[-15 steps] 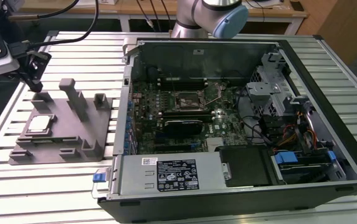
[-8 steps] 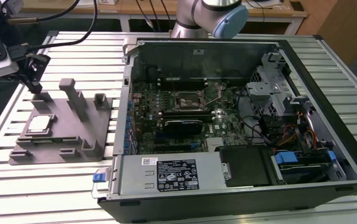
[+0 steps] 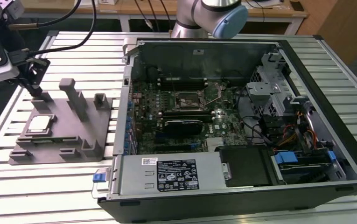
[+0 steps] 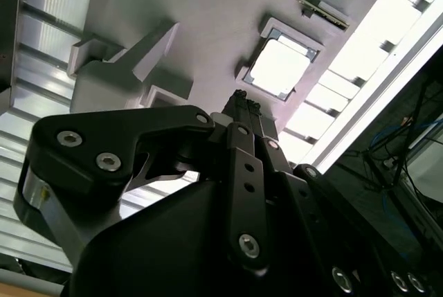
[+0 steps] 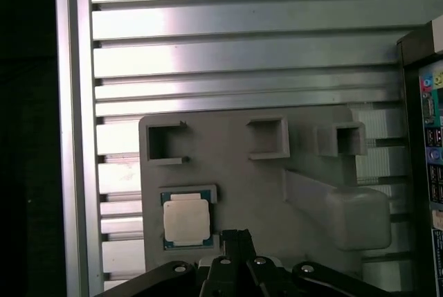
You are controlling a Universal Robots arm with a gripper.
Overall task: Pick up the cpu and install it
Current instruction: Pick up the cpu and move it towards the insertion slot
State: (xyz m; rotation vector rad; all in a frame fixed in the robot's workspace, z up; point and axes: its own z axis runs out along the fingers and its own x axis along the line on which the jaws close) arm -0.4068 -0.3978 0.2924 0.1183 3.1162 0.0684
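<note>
Here's the gripper (image 3: 39,94), low over the grey fixture block (image 3: 53,150). The fingers (image 4: 239,97) are pressed together with nothing between them. They hang just beside the cpu (image 3: 39,124), not over it. I can't tell whether the tips touch the block.

The cpu lies flat in its square recess on the block, pale metal top up, and no part of the gripper is on it. In the first wrist view the chip (image 5: 185,219) sits just off the fingertips, a little to one side of their line.

So I'd call this the approach to the pick-up: nothing grasped, nothing installed. A clean grasp would call for the fingers to spread, centre over the chip and come down level. The recess walls hug the cpu closely and leave little room for error.

The block has upright tabs and open pockets, and it rests on a slatted aluminium bench (image 3: 41,186) with bright ribs and dark grooves between them.

On the exterior view's right, touching or nearly touching the block, stands the open computer case (image 3: 228,207). It lies on its side with the motherboard exposed, and the socket (image 3: 187,99) sits near the middle, well apart from the gripper.

Behind the case rises the arm (image 3: 194,18) with its blue-capped joint. Past that are wooden tables (image 3: 135,7) and trailing black cables — a plain workshop room.
</note>
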